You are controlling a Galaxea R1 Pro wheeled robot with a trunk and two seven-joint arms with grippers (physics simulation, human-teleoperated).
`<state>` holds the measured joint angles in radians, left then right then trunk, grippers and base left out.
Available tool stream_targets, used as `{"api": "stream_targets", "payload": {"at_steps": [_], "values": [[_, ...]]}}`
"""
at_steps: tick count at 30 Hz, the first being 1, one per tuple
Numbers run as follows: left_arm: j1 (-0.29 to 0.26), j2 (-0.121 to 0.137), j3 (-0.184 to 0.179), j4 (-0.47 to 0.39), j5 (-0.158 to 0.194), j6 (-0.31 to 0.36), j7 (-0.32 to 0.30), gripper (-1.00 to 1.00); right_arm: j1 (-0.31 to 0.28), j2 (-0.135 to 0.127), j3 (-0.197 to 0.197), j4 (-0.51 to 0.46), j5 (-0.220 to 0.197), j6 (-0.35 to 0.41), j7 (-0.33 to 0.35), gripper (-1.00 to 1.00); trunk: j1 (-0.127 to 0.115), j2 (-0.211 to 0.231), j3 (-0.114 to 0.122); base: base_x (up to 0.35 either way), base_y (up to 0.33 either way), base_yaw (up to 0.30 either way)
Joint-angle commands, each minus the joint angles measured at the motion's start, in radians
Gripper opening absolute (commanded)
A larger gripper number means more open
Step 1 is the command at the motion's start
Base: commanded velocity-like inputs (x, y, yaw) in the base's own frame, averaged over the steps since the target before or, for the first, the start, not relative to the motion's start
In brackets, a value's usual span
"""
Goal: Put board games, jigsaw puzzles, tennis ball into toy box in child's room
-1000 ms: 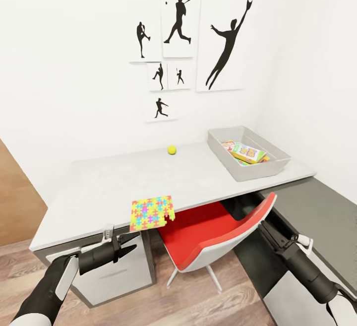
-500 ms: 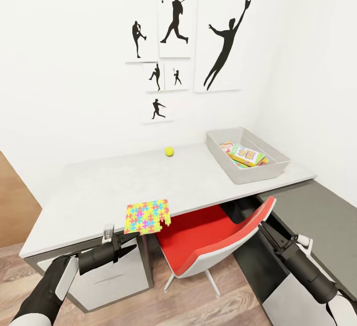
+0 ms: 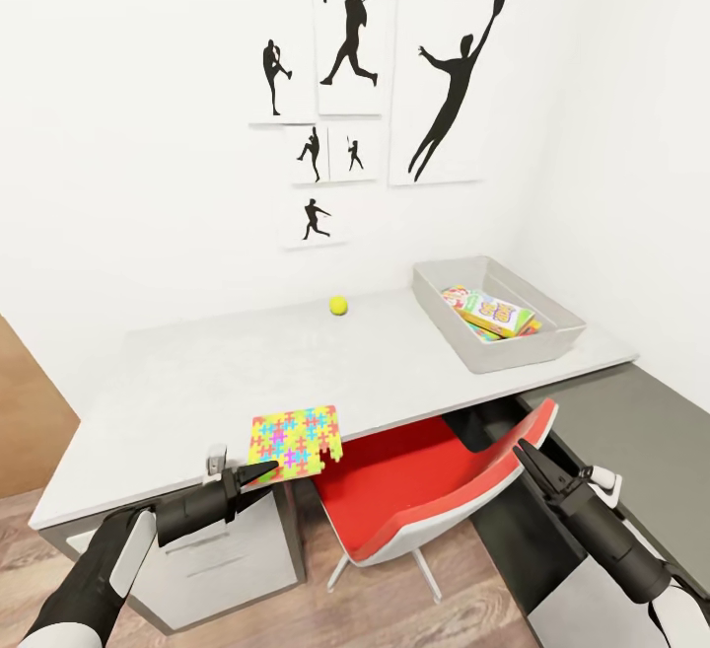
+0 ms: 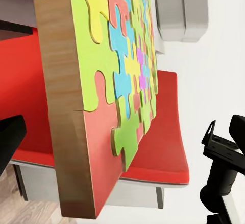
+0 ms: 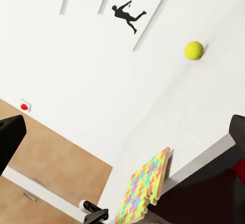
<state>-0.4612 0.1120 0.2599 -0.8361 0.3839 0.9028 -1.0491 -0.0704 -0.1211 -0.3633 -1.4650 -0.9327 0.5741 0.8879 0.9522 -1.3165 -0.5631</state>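
Jigsaw puzzle (image 3: pixel 296 434) apparently between left fingers (image 3: pixel 258 472), over table (image 3: pixel 197 382) edge

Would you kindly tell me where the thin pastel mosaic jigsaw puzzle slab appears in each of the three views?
Head view: the thin mosaic jigsaw puzzle slab overhangs the white table's near edge, by the left gripper.
Left wrist view: the slab looms close, tan edge forward.
Right wrist view: it sits low, centre.
Shared landmark: the red chair seat.

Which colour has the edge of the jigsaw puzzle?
Tan, wood-like; the jigsaw puzzle shows it best in the left wrist view.
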Motion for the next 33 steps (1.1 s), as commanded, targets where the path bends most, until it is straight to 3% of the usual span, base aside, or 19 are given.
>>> {"api": "stream_targets", "payload": {"at_steps": [1, 19, 20, 30, 33], "values": [[-0.001, 0.0, 0.001, 0.0, 0.001, 0.005, -0.002, 1.0, -0.001, 0.0, 0.0, 0.0, -0.006, 0.007, 0.0, 1.0, 0.0, -0.001, -0.001, 0.01, 0.002, 0.0], [-0.001, 0.0, 0.001, 0.0, 0.001, 0.004, -0.003, 1.0, -0.002, 0.0, 0.0, 0.0, -0.006, 0.007, -0.003, 1.0, 0.0, -0.001, -0.001, 0.036, 0.005, 0.0], [-0.001, 0.0, 0.002, 0.0, 0.001, 0.004, -0.003, -1.0, -0.002, 0.0, 0.0, 0.0, -0.006, 0.007, -0.003, 1.0, 0.0, -0.001, -0.001, 0.009, 0.001, 0.0], [-0.001, 0.0, 0.002, 0.0, 0.001, 0.005, -0.007, -1.0, -0.002, 0.0, 0.0, 0.0, -0.006, 0.007, -0.002, 1.0, 0.0, -0.001, -0.001, 0.001, 0.0, 0.0], [-0.001, 0.0, 0.002, 0.0, 0.001, 0.005, -0.008, -1.0, -0.002, 0.0, 0.0, 0.0, -0.006, 0.007, -0.001, 1.0, -0.012, 0.02, 0.008, 0.0, 0.0, 0.0]]}}
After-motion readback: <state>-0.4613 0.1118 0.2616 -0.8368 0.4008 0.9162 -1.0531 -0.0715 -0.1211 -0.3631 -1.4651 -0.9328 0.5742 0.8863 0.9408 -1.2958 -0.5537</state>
